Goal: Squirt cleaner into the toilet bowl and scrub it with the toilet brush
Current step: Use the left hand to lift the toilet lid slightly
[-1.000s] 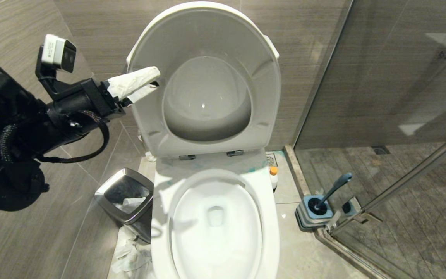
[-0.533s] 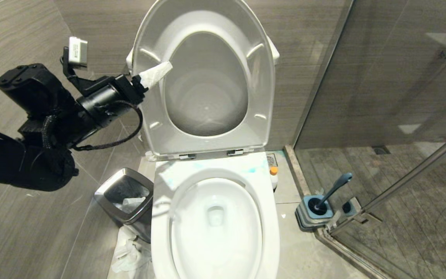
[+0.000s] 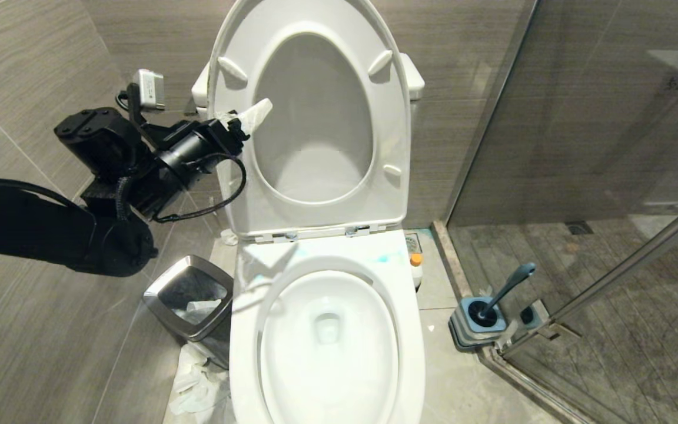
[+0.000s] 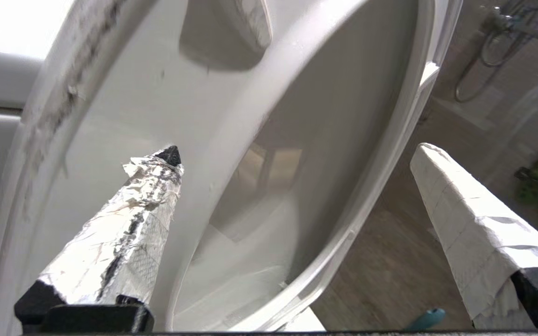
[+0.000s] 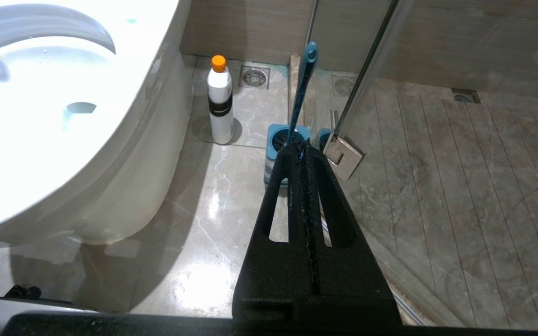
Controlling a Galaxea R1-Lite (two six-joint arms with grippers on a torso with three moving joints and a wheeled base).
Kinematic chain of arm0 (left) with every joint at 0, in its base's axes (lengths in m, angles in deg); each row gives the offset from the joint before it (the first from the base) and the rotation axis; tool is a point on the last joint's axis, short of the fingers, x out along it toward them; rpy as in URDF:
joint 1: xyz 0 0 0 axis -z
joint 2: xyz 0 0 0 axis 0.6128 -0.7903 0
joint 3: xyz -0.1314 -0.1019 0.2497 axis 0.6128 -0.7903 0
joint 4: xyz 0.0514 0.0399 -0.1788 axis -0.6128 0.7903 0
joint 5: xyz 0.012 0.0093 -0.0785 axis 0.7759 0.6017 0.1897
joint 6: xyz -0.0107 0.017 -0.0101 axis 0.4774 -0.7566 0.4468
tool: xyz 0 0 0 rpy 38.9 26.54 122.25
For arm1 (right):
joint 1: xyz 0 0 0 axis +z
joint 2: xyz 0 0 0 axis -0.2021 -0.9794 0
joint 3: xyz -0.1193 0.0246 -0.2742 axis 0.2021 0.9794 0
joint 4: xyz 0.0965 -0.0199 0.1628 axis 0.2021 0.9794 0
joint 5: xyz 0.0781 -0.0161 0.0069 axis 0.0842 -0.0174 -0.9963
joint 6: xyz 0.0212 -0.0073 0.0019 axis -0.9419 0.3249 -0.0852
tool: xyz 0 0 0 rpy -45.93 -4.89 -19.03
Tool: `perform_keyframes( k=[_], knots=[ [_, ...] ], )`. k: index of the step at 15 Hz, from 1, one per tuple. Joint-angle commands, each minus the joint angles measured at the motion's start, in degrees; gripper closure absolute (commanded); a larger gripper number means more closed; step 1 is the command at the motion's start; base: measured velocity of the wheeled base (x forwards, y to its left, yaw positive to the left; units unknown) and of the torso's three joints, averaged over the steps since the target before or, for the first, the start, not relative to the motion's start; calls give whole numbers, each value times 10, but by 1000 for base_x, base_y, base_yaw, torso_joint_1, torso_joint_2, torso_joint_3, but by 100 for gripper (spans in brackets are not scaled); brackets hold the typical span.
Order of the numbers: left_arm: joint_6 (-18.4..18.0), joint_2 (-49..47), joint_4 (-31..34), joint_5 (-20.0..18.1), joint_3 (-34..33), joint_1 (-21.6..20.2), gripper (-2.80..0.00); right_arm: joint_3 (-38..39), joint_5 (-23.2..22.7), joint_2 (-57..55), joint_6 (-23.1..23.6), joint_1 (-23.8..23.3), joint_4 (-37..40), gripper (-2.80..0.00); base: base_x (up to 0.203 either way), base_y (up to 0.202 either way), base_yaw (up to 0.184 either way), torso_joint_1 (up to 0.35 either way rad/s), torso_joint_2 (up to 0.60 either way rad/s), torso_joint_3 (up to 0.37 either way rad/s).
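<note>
The white toilet bowl (image 3: 413, 330) stands uncovered, its seat (image 3: 395, 200) and lid raised against the tank. Pale blue cleaner smears (image 3: 389, 257) mark the ledge behind the bowl. My left gripper (image 3: 248, 121) is open at the raised seat's left side. One of its paper-wrapped fingers (image 4: 152, 196) rests on the seat's underside (image 4: 124, 107); the other hangs free, holding nothing. The toilet brush (image 3: 509, 287) leans in its grey-and-blue holder (image 3: 473, 330) on the floor to the right. My right gripper (image 5: 299, 147) is shut and empty, high over the floor, pointing at the brush handle (image 5: 304, 88).
A white bottle with an orange cap (image 5: 220, 107) stands between toilet and brush holder. A steel-rimmed bin (image 3: 189, 300) sits left of the bowl, with crumpled tissue (image 3: 195, 383) on the floor by it. A glass shower door (image 3: 610, 147) and its hinge (image 5: 342, 156) close off the right.
The seat and lid have swung from tilted forward to upright against the tank. My left gripper followed them back and to the right, still open. The right arm stayed still.
</note>
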Motion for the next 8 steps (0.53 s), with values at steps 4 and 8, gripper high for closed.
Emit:
perform_keyframes(
  k=[4,8],
  knots=[
    [2,-21,-4,2,14,-4,-280,0,0,-1,0,0,0,0,0,0,0,0,0,0],
    [4,-28,-5,2,16,-5,-280,0,0,-1,0,0,0,0,0,0,0,0,0,0]
  ],
)
